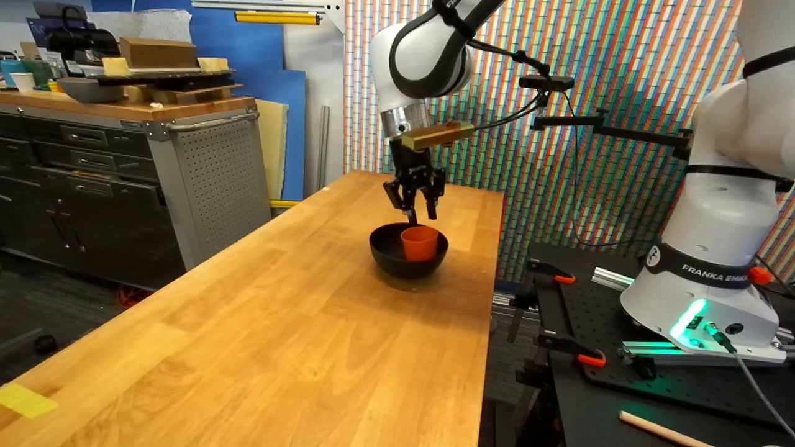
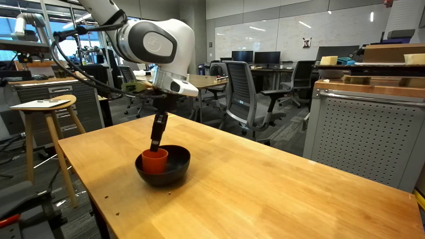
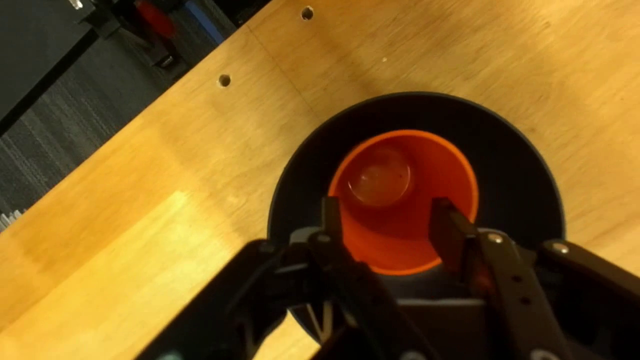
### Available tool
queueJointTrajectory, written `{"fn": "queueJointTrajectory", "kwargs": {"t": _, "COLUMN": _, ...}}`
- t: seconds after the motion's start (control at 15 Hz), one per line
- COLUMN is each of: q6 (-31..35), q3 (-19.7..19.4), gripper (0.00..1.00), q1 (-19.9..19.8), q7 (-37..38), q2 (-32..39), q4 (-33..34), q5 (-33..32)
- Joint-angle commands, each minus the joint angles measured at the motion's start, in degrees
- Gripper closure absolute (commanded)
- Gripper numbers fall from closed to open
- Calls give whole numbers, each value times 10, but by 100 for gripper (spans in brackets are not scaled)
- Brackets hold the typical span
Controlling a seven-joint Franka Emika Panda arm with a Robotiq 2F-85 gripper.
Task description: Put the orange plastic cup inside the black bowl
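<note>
The orange plastic cup (image 1: pixel 420 246) stands inside the black bowl (image 1: pixel 407 269) on the wooden table. The cup (image 2: pixel 155 163) looks roughly upright, off to one side of the bowl (image 2: pixel 176 171), with its rim above the bowl's near edge. In the wrist view the cup (image 3: pixel 400 235) is seen from above and looks empty, with the bowl (image 3: pixel 520 195) around it. My gripper (image 1: pixel 423 217) is open, with its fingers pointing down just over the cup. In the wrist view my fingertips (image 3: pixel 386 207) are apart and overlap the cup's opening; whether they touch the rim cannot be told.
The wooden table (image 1: pixel 298 310) carries the bowl near one long edge. A yellow tape piece (image 1: pixel 28 400) lies at its far corner from the bowl. A grey cabinet (image 1: pixel 214 161), an office chair (image 2: pixel 245 89) and a wooden stool (image 2: pixel 53 109) stand off the table.
</note>
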Motion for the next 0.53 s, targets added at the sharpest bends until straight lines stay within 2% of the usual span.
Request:
{"fn": "queueJointTrajectory", "kwargs": {"t": 0.0, "q6": 4, "q3": 4, "gripper": 17, "q1": 27, "q7": 24, "q2": -134, "q4": -57, "q5": -71}}
{"fn": "queueJointTrajectory", "kwargs": {"t": 0.13, "q6": -10, "q3": 21, "gripper": 2, "q1": 33, "q7": 47, "q2": -190, "q4": -62, "q5": -131}}
{"fn": "queueJointTrajectory", "kwargs": {"t": 0.33, "q6": -67, "q3": 70, "gripper": 0, "q1": 36, "q7": 55, "q2": -269, "q4": -63, "q5": -201}}
{"fn": "queueJointTrajectory", "kwargs": {"t": 0.47, "q6": -122, "q3": 104, "gripper": 0, "q1": 42, "q7": 30, "q2": -319, "q4": -59, "q5": -202}}
